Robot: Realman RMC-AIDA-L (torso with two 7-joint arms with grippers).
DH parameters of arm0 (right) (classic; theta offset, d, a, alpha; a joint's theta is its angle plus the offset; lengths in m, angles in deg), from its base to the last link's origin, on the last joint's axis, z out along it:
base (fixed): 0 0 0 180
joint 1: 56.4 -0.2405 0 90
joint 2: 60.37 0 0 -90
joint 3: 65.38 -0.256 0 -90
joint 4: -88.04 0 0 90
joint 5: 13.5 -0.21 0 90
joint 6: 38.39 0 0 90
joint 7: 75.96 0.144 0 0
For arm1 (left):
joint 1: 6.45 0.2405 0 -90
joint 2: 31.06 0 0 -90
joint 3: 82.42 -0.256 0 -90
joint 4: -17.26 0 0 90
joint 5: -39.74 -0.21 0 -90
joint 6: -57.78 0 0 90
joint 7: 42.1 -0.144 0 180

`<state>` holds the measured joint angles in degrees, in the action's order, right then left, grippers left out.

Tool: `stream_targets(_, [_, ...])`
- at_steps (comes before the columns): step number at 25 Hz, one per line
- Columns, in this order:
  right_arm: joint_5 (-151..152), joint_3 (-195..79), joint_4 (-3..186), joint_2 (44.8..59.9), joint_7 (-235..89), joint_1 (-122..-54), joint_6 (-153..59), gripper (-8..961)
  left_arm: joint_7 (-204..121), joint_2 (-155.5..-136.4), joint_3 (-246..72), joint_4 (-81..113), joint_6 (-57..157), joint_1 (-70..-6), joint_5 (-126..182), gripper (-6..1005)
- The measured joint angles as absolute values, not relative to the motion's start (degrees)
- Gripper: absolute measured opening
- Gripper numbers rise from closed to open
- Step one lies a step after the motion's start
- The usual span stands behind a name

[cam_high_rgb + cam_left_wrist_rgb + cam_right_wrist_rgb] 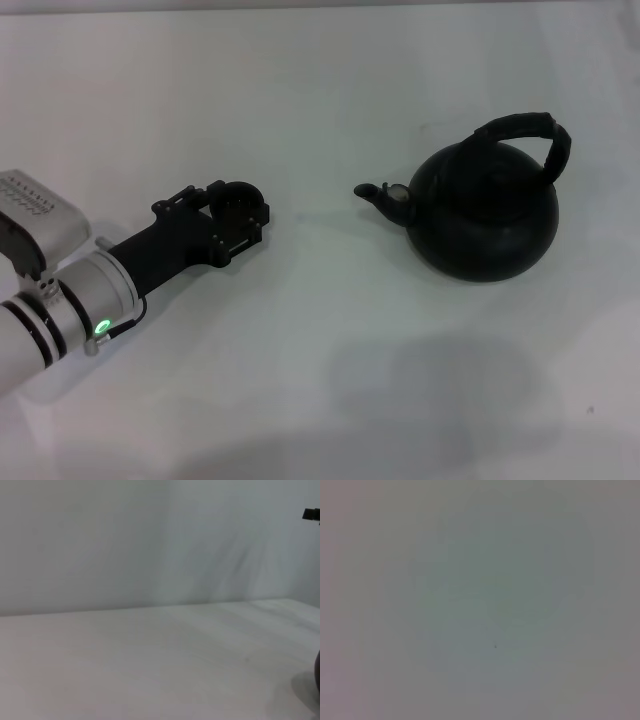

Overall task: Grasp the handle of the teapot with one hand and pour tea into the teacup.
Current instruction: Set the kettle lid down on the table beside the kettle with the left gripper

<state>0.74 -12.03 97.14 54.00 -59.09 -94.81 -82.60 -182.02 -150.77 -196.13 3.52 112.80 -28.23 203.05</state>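
Note:
The matte black teapot [487,218] stands on the white table at the right, its spout [378,194] pointing left. Its arched handle [524,131] rises over the top and nothing touches it. The small dark teacup [238,199] is at the left of centre, well apart from the spout. My left gripper [241,210] reaches in from the left, with its black fingers [186,201] on both sides of the cup and closed against it. The right gripper is out of view. The right wrist view shows only a blank pale surface.
The white table [330,330] runs from the cup to the teapot and out to the front. The left wrist view shows bare tabletop [150,660], a grey wall behind it, and a dark sliver [317,672] at the picture's edge.

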Motion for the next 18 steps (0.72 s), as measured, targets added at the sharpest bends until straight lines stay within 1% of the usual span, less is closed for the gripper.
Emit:
stream_targets(13, [0.74, -12.65, 97.18, 53.88, -59.09, -94.88, -82.61, 847, -182.03, -150.86, -196.14, 3.36, 111.41, -28.18, 203.31, 709])
stream_targets(16, [0.74, -12.65, 97.18, 53.88, -59.09, -94.83, -82.62, 847, -182.03, -150.80, -196.15, 3.35, 111.53, -28.16, 203.31, 798])
stream_targets(18, [0.74, -12.65, 97.18, 53.88, -59.09, -94.78, -82.61, 847, -182.03, -150.75, -196.15, 3.00, 111.76, -28.09, 203.31, 802])
